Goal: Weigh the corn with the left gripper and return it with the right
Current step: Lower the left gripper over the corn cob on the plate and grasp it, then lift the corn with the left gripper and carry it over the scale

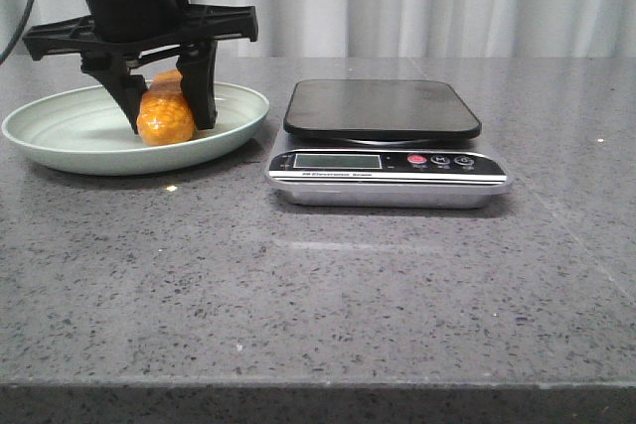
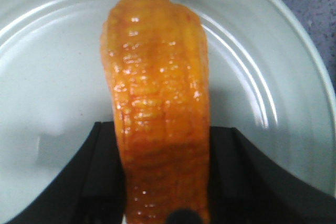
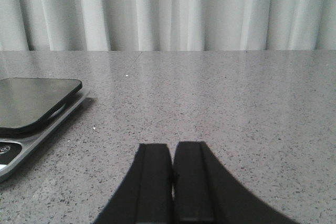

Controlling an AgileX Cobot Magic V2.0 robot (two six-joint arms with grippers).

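As seen from the front, the left tool (image 1: 166, 96) stood over the pale green plate (image 1: 60, 141), its two fingers pinching the corn (image 1: 164, 116), which lay on the plate to the left of the scale (image 1: 383, 141) on the grey worktop (image 1: 318, 285). Left wrist view: the corn (image 2: 157, 108) sat between both fingers, plate beneath. Right wrist view: the right tool (image 3: 172, 182) was pressed together, empty, just right of the scale (image 3: 31, 108).
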